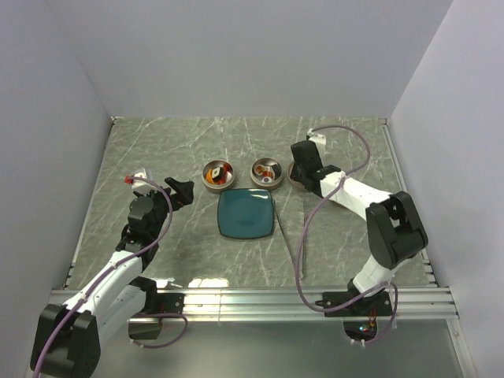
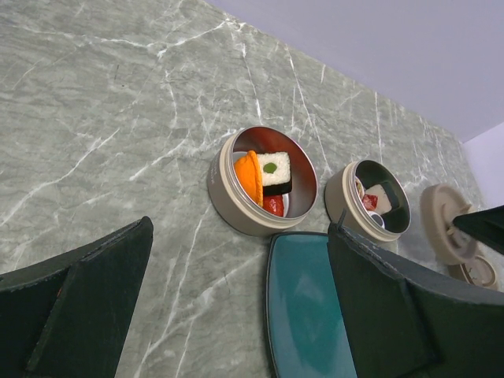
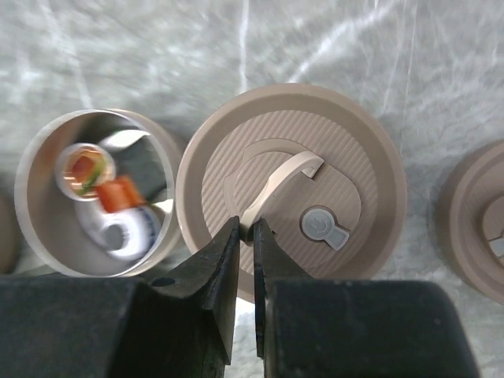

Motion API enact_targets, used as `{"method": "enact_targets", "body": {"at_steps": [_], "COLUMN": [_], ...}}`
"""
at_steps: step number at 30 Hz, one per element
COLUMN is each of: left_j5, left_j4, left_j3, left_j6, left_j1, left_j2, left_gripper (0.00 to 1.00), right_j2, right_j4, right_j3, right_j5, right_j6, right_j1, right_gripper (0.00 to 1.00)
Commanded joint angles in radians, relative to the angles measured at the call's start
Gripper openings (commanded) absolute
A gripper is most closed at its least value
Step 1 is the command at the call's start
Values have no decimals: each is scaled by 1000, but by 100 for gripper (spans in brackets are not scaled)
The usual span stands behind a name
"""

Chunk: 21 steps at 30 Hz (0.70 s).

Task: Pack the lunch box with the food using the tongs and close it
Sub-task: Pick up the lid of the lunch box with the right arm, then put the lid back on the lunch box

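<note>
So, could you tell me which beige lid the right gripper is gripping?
The lid beside the open tin: the right gripper pinches its raised handle. The other lid, at the wrist view's right edge, lies untouched.

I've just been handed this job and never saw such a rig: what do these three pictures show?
Two robot arms stand on a marble table. One picture looks down from above; the other two come from a camera on each wrist. On the table are a teal plate, two round tins holding toy food, and two lids. The right end effector is shut on one lid's handle. The left end effector is open and holds nothing.
</note>
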<state>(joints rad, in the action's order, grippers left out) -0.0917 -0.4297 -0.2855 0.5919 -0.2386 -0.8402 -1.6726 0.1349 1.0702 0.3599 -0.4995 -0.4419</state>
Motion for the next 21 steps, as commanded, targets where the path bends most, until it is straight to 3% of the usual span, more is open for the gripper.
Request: {"method": "enact_targets", "body": {"at_steps": [1,7,12,21], "left_j5": [-2,-2,-13,-39], "left_j4": [-46,-44,-37,-21], "left_j3": [2,-1,-1,-11], "left_j6": [5,6,5,9], "left_j1": [4,4,4,4], "left_j2": [13,9,15,15], "left_gripper": [99,99,99,99], "right_j2": [88,117,19,-271], "right_j4": [-11,-21,-50,57], "right_j3": [-13,43,137,561], "right_j5": [59,-30,-263,-406], "right_j6": [27,79,116,177], "right_j1": [-20,-58,-104,-251], "right_gripper": [0,0,0,0]}}
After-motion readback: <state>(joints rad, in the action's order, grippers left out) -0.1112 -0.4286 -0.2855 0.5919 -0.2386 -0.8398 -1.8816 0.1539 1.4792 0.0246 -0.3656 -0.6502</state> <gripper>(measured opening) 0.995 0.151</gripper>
